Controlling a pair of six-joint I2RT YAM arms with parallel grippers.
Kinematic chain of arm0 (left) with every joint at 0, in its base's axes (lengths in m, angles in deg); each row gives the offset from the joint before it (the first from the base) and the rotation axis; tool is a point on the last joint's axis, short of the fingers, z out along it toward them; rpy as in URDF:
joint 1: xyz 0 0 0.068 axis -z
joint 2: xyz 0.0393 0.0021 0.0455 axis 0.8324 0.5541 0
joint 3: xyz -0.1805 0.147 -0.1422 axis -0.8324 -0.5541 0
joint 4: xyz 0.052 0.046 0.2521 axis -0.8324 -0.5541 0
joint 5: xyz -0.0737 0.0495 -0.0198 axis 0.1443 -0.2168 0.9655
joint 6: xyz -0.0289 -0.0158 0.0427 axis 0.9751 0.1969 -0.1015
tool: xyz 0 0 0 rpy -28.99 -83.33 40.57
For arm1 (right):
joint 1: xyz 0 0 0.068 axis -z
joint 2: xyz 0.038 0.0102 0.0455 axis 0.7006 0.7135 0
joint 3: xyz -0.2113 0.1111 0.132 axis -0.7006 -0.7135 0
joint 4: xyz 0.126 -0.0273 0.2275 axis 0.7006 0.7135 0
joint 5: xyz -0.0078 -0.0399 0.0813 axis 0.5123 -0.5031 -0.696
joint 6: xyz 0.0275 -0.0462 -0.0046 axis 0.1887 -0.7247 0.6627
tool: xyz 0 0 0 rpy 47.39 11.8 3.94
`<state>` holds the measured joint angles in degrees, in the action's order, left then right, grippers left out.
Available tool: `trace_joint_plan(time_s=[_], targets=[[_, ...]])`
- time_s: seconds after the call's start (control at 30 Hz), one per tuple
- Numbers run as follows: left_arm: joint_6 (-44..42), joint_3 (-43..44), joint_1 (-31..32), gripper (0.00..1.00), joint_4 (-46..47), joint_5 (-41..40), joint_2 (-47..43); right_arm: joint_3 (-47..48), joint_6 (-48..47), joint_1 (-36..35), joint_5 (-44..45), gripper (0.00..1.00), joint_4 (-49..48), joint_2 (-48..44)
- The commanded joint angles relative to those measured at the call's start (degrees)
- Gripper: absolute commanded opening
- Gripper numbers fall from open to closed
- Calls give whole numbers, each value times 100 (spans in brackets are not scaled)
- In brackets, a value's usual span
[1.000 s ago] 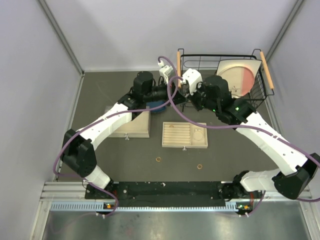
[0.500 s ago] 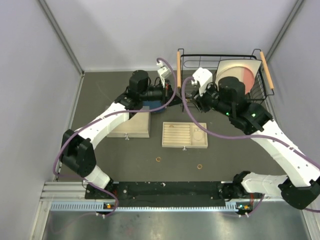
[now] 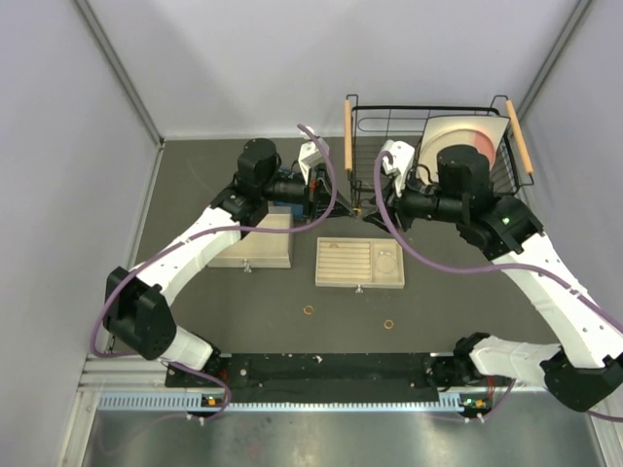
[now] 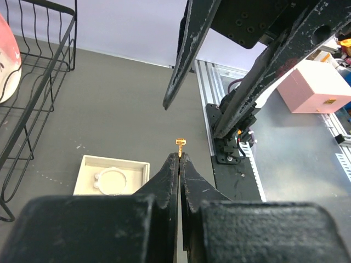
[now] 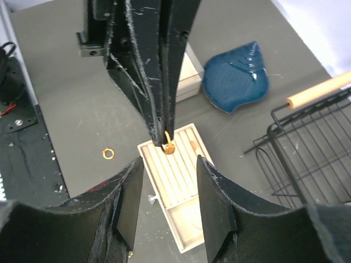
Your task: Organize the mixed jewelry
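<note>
My left gripper (image 3: 343,204) is shut on a tiny gold ring (image 4: 180,143), which sticks out of its fingertips; it hangs in the air above the pale slotted tray (image 3: 358,264). The same ring (image 5: 169,147) shows in the right wrist view, pinched by the left fingers. My right gripper (image 5: 170,204) is open and empty, facing the left one just short of the ring. One gold ring (image 5: 193,145) lies in a tray slot. The silver hoop (image 4: 113,178) lies in the tray's square compartment. Two gold rings (image 3: 308,310) (image 3: 388,323) lie on the table in front of the tray.
A wooden box (image 3: 255,244) stands left of the tray, with the blue dish (image 5: 236,76) behind it. A black wire basket (image 3: 506,185) holding a plate (image 3: 465,144) stands at the back right, close behind my right gripper.
The right wrist has drawn back to the right and now faces the left gripper from the basket side. The left arm has shifted a little left, its gripper still near the tray's far edge.
</note>
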<state>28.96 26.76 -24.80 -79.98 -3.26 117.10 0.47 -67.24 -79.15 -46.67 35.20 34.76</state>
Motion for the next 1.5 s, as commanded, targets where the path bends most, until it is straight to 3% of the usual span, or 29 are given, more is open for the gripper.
trace_joint_plan(time_s=[0.0, 0.37, 1.07, 1.2, 1.33, 1.47], targets=[[-70, -75, 9, 0, 303, 274, -198, 281, 42, 49, -716, 44, 40, 140], [27, -75, 9, 0, 347, 327, -180, 343, 59, 49, -831, 38, 22, 378], [53, -180, 18, 0, 444, 336, -207, 404, -29, 40, -892, 1, 22, 466], [36, -233, 9, 0, 427, 266, -224, 413, -55, 49, -893, 0, 22, 457], [-254, -250, -113, 21, 57, -347, -365, 361, -134, 49, -410, 0, 31, 431], [-210, -513, -753, 56, 92, -621, -611, 203, -283, 40, 38, 0, 101, 466]])
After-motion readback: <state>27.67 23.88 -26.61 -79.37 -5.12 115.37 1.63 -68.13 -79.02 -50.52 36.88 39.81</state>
